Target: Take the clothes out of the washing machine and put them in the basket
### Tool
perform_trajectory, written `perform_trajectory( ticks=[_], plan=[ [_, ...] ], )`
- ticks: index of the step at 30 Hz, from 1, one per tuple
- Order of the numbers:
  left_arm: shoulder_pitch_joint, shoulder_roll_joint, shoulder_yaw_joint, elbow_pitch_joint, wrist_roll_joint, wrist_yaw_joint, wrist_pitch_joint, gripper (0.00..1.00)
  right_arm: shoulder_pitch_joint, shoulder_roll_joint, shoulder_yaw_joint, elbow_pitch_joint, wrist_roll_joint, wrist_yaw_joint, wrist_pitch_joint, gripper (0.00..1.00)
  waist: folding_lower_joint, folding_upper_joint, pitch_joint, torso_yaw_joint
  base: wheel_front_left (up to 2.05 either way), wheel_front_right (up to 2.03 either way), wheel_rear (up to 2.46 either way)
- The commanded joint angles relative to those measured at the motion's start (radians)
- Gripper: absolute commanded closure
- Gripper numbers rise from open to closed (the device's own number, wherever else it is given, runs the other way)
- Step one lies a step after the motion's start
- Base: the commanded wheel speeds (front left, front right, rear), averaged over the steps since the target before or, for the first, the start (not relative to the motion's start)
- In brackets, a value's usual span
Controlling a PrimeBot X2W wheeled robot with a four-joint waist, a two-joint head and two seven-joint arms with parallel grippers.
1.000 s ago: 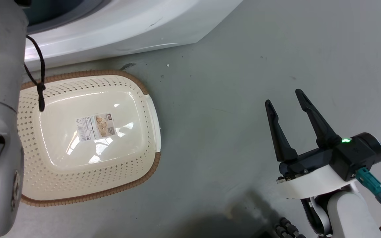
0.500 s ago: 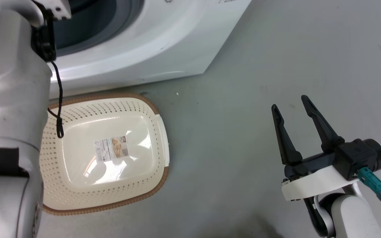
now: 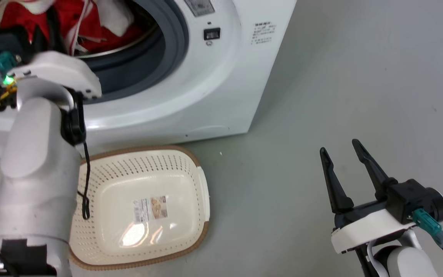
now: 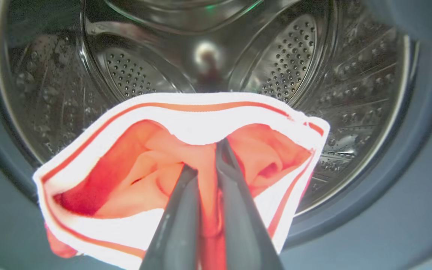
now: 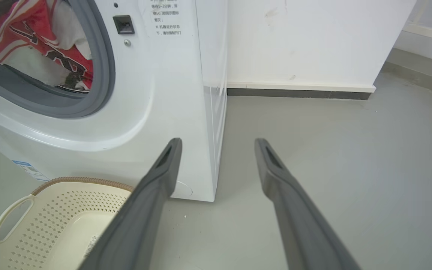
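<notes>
My left pincer [image 4: 204, 155] clamps red clothes [image 4: 133, 161] in the washing machine [image 4: 294, 48]; my right pincer [image 3: 339, 146] gapes wide, empty, right of the basket [image 3: 190, 161].

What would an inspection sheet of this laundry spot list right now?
Surface: grey floor, smooth, a few specks.
Job's things: clothes, red and white, at the washing machine mouth; basket on the floor before it, no clothes in it, paper label on its bottom.
Clutter: nothing seen.
Grippers: left gripper shut on the clothes; right gripper open, holding nothing, above the floor.
Cables: black cord hangs from the left arm over the basket; teal plug at the right wrist.
Surroundings: white wall with dark skirting.
</notes>
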Motion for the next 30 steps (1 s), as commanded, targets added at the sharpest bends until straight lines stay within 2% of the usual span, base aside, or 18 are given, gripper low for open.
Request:
perform_trajectory(
  ticks=[1,9,13,23,30],
  plan=[
    [0.052,-0.009,0.012,-0.034,0.019,-0.013,-0.005,1.00,0.021,0.003,-0.004,0.001,0.001,-0.001,0.006,0.00,0.0001,0.0000,-0.070,0.027,0.00,0.00,0.00],
    [0.194,-0.056,0.049,-0.141,0.071,-0.045,-0.005,1.00,0.066,0.003,-0.002,-0.002,0.005,-0.001,0.027,0.00,0.0001,0.0000,-0.168,0.063,0.00,0.00,0.00],
    [0.310,-0.095,0.075,-0.250,0.109,-0.068,-0.005,1.00,0.105,0.003,-0.008,-0.016,0.006,-0.001,0.034,0.00,0.0001,0.0000,-0.232,0.092,0.00,0.00,0.00],
    [0.544,-0.158,0.067,-0.476,0.156,-0.073,-0.004,1.00,0.151,0.003,-0.035,-0.044,-0.009,-0.001,0.053,0.00,0.0001,0.0000,-0.299,0.145,0.00,0.00,0.00],
    [0.722,-0.184,0.055,-0.559,0.149,-0.062,-0.004,1.00,0.168,0.003,-0.033,-0.065,-0.013,-0.001,0.068,0.00,0.0001,0.0000,-0.310,0.170,0.00,0.00,0.00]
  ],
)
